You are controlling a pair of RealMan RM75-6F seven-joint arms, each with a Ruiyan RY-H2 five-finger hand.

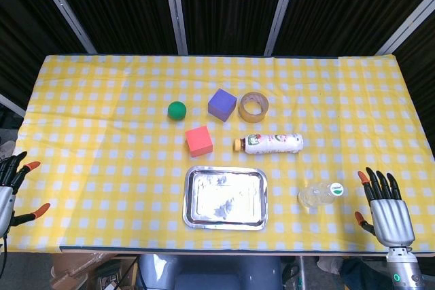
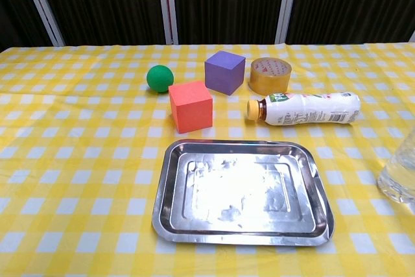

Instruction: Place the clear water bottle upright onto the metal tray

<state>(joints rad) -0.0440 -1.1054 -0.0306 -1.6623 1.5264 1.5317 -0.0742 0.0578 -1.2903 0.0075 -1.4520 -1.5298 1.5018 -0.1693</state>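
Observation:
The clear water bottle stands upright on the yellow checked cloth, right of the metal tray; its white cap points up. In the chest view only the bottle's clear base shows at the right edge, beside the tray. My right hand hovers at the table's front right corner, fingers spread, holding nothing, a short gap from the bottle. My left hand sits off the table's front left edge, fingers apart and empty. The tray holds nothing.
Behind the tray lie a white drink bottle on its side, a red cube, a green ball, a purple cube and a roll of tape.

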